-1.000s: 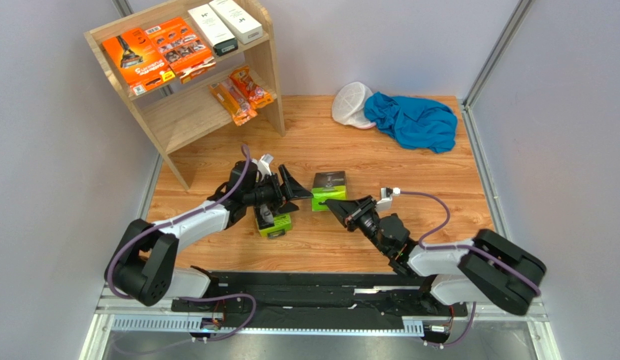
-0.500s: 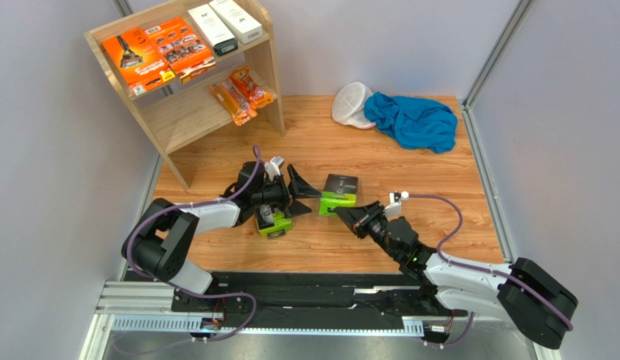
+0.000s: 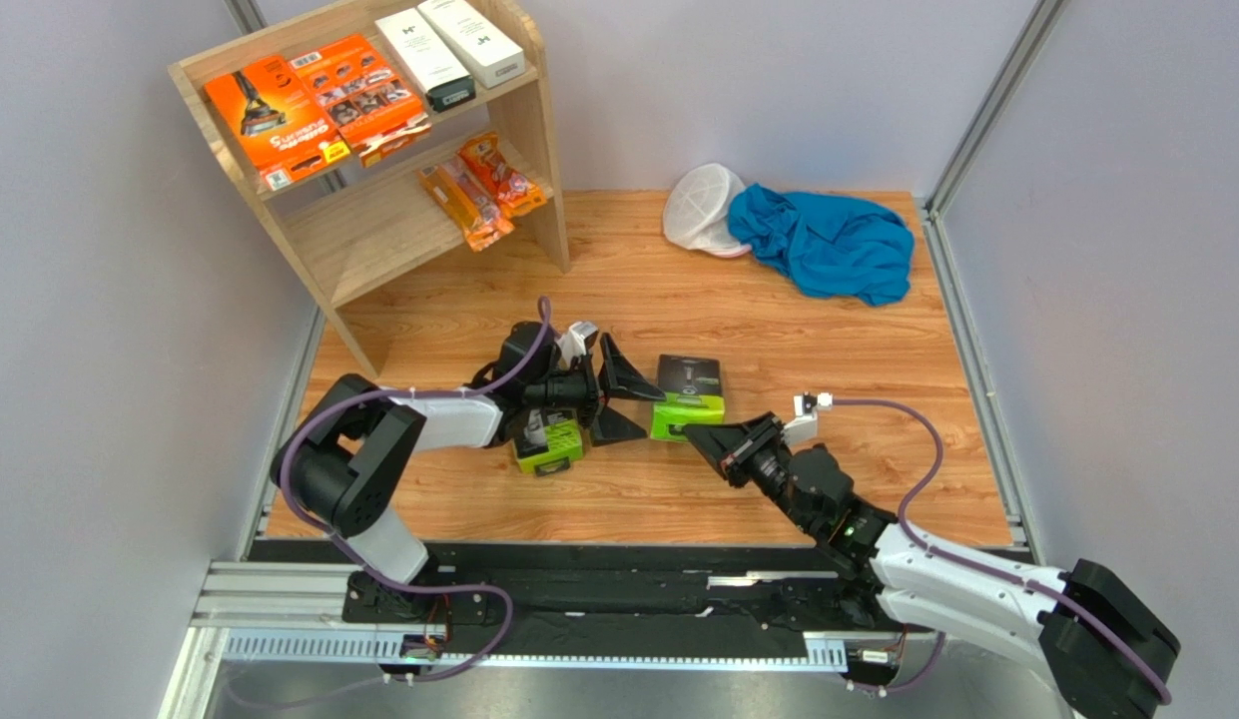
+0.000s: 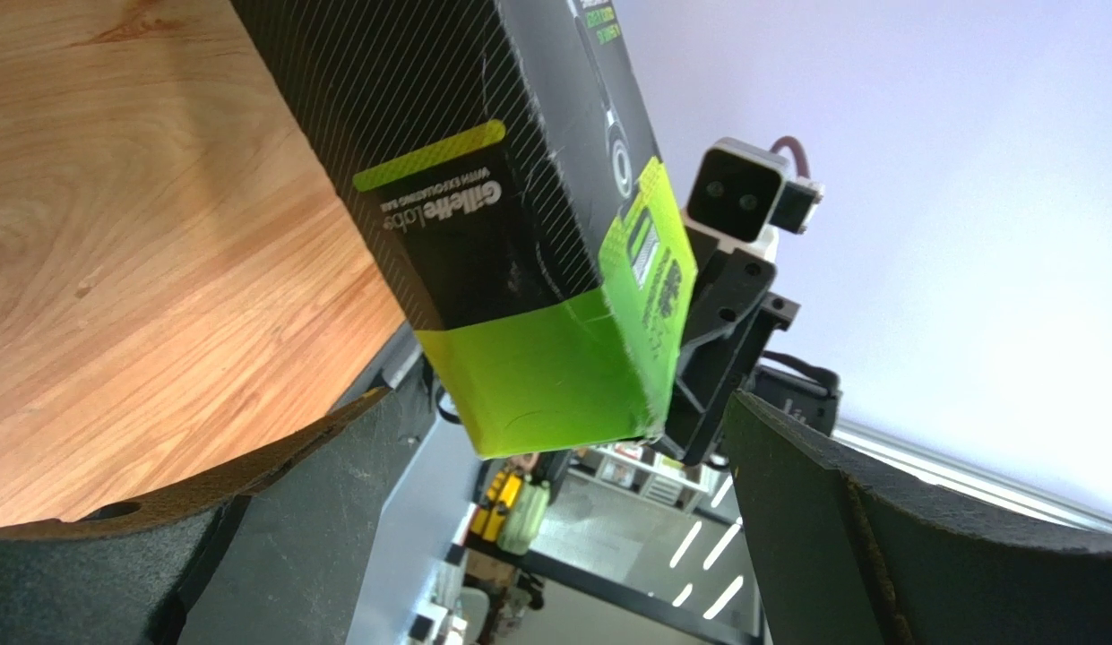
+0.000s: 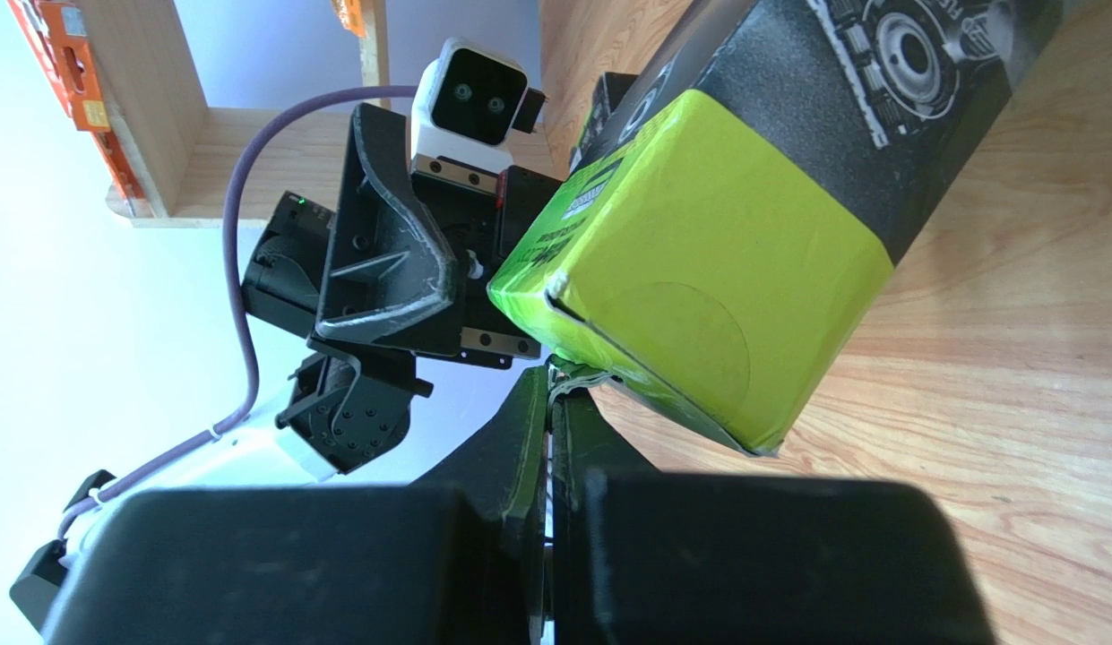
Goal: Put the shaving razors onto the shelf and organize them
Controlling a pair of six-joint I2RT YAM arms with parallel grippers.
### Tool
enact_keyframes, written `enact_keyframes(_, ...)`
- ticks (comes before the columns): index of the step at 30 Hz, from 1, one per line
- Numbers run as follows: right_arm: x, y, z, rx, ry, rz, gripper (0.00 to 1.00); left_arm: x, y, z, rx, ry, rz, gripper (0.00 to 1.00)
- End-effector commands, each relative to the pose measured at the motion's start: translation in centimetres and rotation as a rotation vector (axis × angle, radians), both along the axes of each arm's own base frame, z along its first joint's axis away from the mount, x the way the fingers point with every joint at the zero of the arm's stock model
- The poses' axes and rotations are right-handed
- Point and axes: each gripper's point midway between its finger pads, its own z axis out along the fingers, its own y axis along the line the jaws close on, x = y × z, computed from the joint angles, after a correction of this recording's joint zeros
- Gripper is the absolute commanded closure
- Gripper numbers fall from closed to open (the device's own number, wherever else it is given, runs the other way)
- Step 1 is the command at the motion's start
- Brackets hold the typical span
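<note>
A black-and-lime-green razor pack (image 3: pixel 688 396) is held up off the floor mid-scene. My right gripper (image 3: pixel 709 438) is shut, pinching a thin flap at the pack's green end (image 5: pixel 709 269); its tips (image 5: pixel 550 390) meet on that flap. My left gripper (image 3: pixel 634 397) is open, its jaws facing the pack's other side; in the left wrist view the pack (image 4: pixel 521 229) hangs just ahead of the gripper (image 4: pixel 558 470). A second green pack (image 3: pixel 550 445) lies under the left arm. The shelf (image 3: pixel 535 113) holds two flat orange packs (image 3: pixel 318 98), two white boxes (image 3: pixel 448 48) and two small orange packets (image 3: pixel 484 187).
A white mesh cap (image 3: pixel 700 207) and a blue cloth (image 3: pixel 823 240) lie at the back right of the wooden floor. Grey walls close in left and right. The black rail with the arm bases (image 3: pixel 610 592) runs along the near edge.
The green pack has shifted right and slightly nearer, with my right gripper on it. My left gripper has followed to the right, staying open beside the pack.
</note>
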Motion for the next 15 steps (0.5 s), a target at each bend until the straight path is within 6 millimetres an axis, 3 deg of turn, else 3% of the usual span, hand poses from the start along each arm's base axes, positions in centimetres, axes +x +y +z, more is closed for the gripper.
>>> enact_keyframes(1, 0.1, -0.5, 1.0, 0.028, -0.043, -0.023, 1.0, 0.0, -1.2, 2.1, -0.091, 0.03, -0.027, 0.01)
enact_keyframes(5, 0.0, -0.7, 0.6, 0.022, -0.038, -0.02, 1.0, -1.2, -2.5, 2.0, -0.102, 0.059, -0.079, 0.01)
enact_keyframes(10, -0.1, -0.5, 0.8, 0.021, -0.042, -0.009, 1.0, -2.8, -4.4, 0.3, -0.069, 0.108, -0.117, 0.01)
enact_keyframes(15, -0.4, -0.3, 0.6, 0.019, -0.036, 0.008, 1.0, -2.2, -4.9, -0.1, -0.068, 0.092, -0.068, 0.1)
